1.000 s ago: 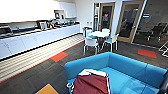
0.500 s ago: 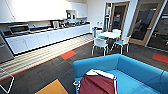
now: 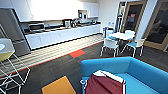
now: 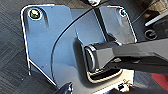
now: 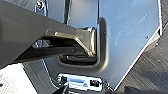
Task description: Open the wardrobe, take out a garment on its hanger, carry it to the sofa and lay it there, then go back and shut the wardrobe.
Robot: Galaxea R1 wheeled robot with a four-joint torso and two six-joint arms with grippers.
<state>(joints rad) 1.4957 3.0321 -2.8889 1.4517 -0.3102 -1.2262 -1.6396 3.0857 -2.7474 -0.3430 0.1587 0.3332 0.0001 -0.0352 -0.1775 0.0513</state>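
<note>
Shows the maroon jacket (image 3: 105, 83) lying on the seat of the blue sofa (image 3: 140, 72), directly below the head camera, collar end toward the sofa back, apart from both arms; state of fingers on either arm: cannot tell.
</note>
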